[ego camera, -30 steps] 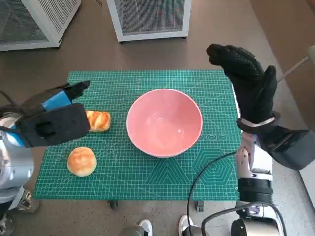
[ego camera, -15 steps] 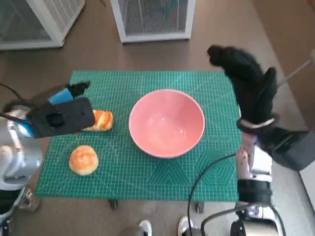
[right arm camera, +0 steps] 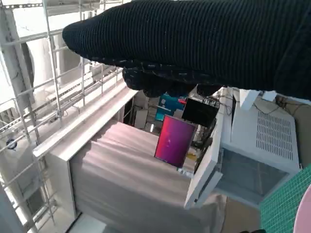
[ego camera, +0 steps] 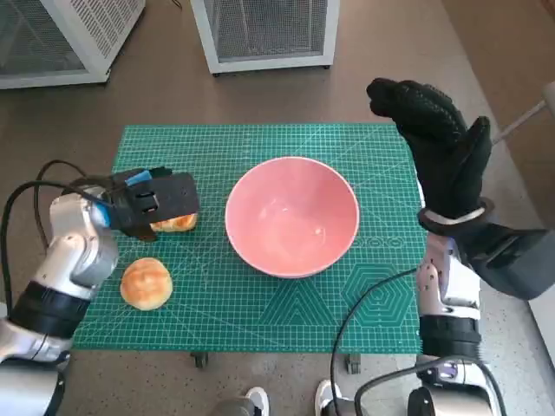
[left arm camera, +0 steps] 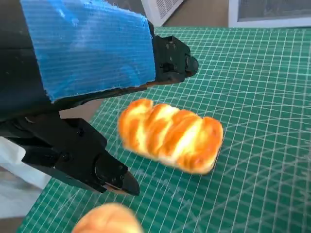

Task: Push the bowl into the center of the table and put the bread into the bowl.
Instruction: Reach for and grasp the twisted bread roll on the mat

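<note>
A pink bowl (ego camera: pixel 292 215) sits empty near the middle of the green cutting mat (ego camera: pixel 260 299). A long glazed bread roll (ego camera: pixel 178 223) (left arm camera: pixel 170 135) lies on the mat left of the bowl. My left hand (ego camera: pixel 149 202) (left arm camera: pixel 87 82) hovers low over the roll, fingers spread on either side of it and holding nothing. A round bun (ego camera: pixel 145 282) (left arm camera: pixel 108 220) lies nearer the front left. My right hand (ego camera: pixel 438 147) (right arm camera: pixel 194 46) is raised above the mat's right edge, fingers apart, empty.
Two white wire-fronted cabinets (ego camera: pixel 264 30) stand on the floor behind the table. A black cable (ego camera: pixel 364 303) runs over the mat's front right part. A cable (ego camera: pixel 35 186) loops beside my left forearm.
My left hand has dropped lower and moved right, down over the long roll. The right hand, the bowl and both breads have stayed put.
</note>
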Robot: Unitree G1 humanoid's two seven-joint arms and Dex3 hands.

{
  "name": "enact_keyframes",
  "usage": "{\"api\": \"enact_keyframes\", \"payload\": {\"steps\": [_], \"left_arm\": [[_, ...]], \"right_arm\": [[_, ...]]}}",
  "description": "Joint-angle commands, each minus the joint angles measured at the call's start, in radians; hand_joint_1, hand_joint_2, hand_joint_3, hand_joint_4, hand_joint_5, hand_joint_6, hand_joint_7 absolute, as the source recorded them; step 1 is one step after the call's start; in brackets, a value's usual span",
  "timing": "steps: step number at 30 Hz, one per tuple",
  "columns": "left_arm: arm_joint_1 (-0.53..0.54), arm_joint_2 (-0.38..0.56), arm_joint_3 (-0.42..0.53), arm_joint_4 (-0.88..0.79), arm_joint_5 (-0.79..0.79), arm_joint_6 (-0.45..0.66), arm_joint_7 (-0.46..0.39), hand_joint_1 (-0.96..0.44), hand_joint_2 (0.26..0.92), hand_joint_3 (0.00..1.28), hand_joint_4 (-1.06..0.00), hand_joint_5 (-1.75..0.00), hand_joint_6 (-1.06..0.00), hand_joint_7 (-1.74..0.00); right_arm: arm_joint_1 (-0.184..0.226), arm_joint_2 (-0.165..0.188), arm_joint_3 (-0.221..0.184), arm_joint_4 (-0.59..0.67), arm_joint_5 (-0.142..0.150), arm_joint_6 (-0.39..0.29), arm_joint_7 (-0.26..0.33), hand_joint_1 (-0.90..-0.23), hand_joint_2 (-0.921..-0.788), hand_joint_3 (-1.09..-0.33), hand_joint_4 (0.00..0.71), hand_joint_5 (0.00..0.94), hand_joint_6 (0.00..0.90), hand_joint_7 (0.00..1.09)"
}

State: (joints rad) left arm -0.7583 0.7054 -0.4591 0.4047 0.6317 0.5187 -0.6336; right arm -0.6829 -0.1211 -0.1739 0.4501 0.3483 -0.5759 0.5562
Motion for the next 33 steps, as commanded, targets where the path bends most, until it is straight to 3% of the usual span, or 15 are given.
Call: {"api": "enact_keyframes", "payload": {"steps": [1,11,17,20,23,24,25,27,30,33], "left_arm": [[-0.039,-0.036,-0.022,0.090,0.029,-0.046,0.029,-0.03,0.708,0.02,-0.08,-0.01,-0.23,-0.02],[-0.093,-0.096,-0.049,0.281,0.055,-0.140,0.083,-0.04,0.715,0.02,-0.13,-0.02,-0.27,-0.03],[-0.122,-0.122,-0.060,0.390,0.063,-0.196,0.133,-0.01,0.755,0.04,-0.17,-0.02,-0.30,-0.03],[-0.130,-0.133,-0.059,0.435,0.063,-0.223,0.161,0.03,0.779,0.05,-0.24,-0.04,-0.33,-0.03],[-0.134,-0.141,-0.057,0.479,0.064,-0.253,0.195,0.09,0.824,0.08,-0.42,-0.11,-0.36,-0.02],[-0.135,-0.142,-0.057,0.489,0.064,-0.260,0.204,0.18,0.859,0.14,-0.44,-0.59,-0.39,-0.02],[-0.135,-0.145,-0.058,0.502,0.067,-0.269,0.219,0.24,0.881,0.18,-0.45,-0.90,-0.40,-0.01],[-0.137,-0.150,-0.062,0.530,0.072,-0.284,0.244,0.30,0.901,0.22,-0.46,-1.17,-0.43,-0.02],[-0.140,-0.158,-0.073,0.572,0.087,-0.304,0.283,0.34,0.914,0.24,-0.47,-1.36,-0.49,-0.04],[-0.142,-0.166,-0.085,0.617,0.103,-0.327,0.334,0.35,0.919,0.24,-0.49,-1.41,-0.55,-0.06]], "right_arm": [[0.032,-0.010,0.002,-0.005,0.001,0.015,0.002,-0.625,-0.921,-0.764,0.192,0.002,0.073,0.30],[0.038,-0.013,0.002,-0.016,0.001,0.019,-0.001,-0.628,-0.921,-0.763,0.193,0.002,0.076,0.30],[0.040,-0.014,0.004,-0.021,0.001,0.022,-0.002,-0.625,-0.921,-0.763,0.194,0.002,0.077,0.30],[0.042,-0.014,0.004,-0.024,0.003,0.024,-0.002,-0.625,-0.921,-0.763,0.194,0.002,0.078,0.30],[0.043,-0.015,0.003,-0.027,0.004,0.025,-0.001,-0.624,-0.921,-0.762,0.194,0.001,0.078,0.30],[0.043,-0.015,0.003,-0.027,0.005,0.026,0.000,-0.624,-0.921,-0.762,0.194,0.001,0.078,0.29],[0.043,-0.016,0.003,-0.028,0.005,0.027,0.000,-0.624,-0.921,-0.762,0.194,0.001,0.079,0.29],[0.044,-0.017,0.002,-0.031,0.006,0.028,0.000,-0.624,-0.921,-0.761,0.194,0.001,0.079,0.29],[0.047,-0.018,0.003,-0.037,0.005,0.029,-0.001,-0.623,-0.921,-0.759,0.195,0.001,0.080,0.29],[0.049,-0.019,0.003,-0.042,0.004,0.030,-0.002,-0.624,-0.921,-0.758,0.195,0.002,0.082,0.29]]}}
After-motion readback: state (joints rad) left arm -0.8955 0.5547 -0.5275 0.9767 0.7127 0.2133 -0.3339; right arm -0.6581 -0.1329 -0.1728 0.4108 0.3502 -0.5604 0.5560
